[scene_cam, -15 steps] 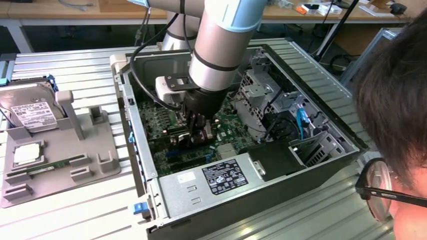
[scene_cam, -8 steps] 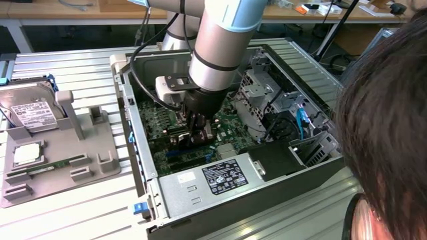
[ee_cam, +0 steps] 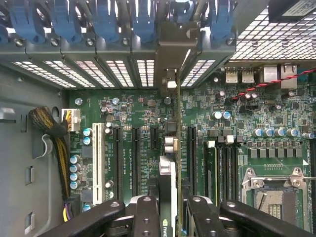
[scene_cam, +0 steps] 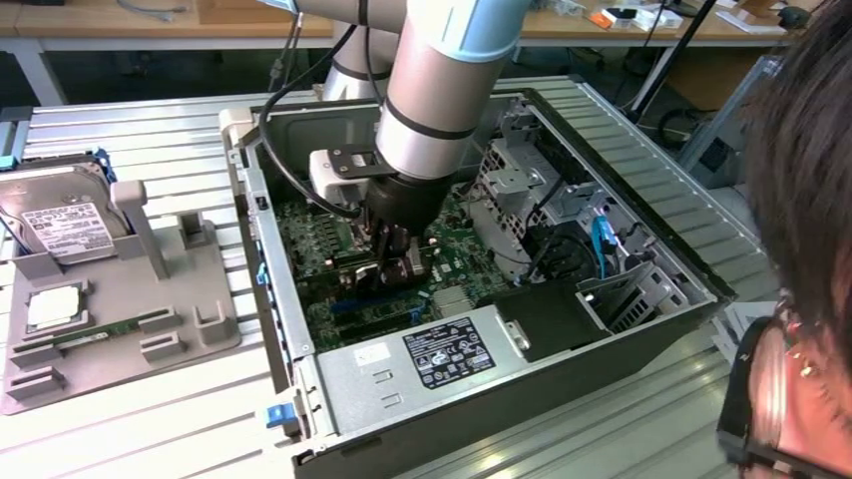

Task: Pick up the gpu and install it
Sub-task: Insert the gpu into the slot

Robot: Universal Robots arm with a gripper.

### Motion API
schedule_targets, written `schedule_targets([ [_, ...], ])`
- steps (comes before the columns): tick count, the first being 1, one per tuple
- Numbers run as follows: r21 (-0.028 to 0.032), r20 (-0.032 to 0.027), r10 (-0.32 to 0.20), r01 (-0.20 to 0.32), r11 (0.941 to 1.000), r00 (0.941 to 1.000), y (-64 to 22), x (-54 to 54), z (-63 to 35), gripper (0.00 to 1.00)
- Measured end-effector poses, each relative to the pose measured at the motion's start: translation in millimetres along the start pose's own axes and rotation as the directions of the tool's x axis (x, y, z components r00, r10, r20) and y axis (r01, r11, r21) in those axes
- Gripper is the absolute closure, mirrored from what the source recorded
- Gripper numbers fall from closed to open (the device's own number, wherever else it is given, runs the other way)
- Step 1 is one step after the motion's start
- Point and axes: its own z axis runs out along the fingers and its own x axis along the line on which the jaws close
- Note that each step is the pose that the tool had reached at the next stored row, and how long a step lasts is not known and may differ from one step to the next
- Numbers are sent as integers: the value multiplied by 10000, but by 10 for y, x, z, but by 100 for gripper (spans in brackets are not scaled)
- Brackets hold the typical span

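Note:
The gpu (ee_cam: 169, 148) shows edge-on in the wrist view as a thin dark card standing upright above the motherboard (ee_cam: 133, 106). Its metal bracket (ee_cam: 173, 49) reaches the blue-latched rear slot openings of the case. My gripper (ee_cam: 173, 217) is shut on the card, with one black finger (ee_cam: 147, 217) on each flat side. The card hangs between two black expansion slots (ee_cam: 136, 158); whether it touches one I cannot tell. In the exterior view the gripper (scene_cam: 395, 254) reaches down into the open computer case (scene_cam: 273, 299) with the gpu (scene_cam: 413, 264) below it.
A drive cage (scene_cam: 520, 190) and the power supply (scene_cam: 440, 359) crowd the case beside the arm. A grey fixture (scene_cam: 120, 319) at the exterior view's left holds a hard drive (scene_cam: 60, 225) and a memory stick (scene_cam: 80, 339). A person's head (scene_cam: 812, 249) is at the exterior view's right.

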Motion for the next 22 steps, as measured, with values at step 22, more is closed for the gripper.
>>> schedule_targets([
  [22, -1, 105, -11, 11, 10000, 9999, 61, -11, 18, 73],
])
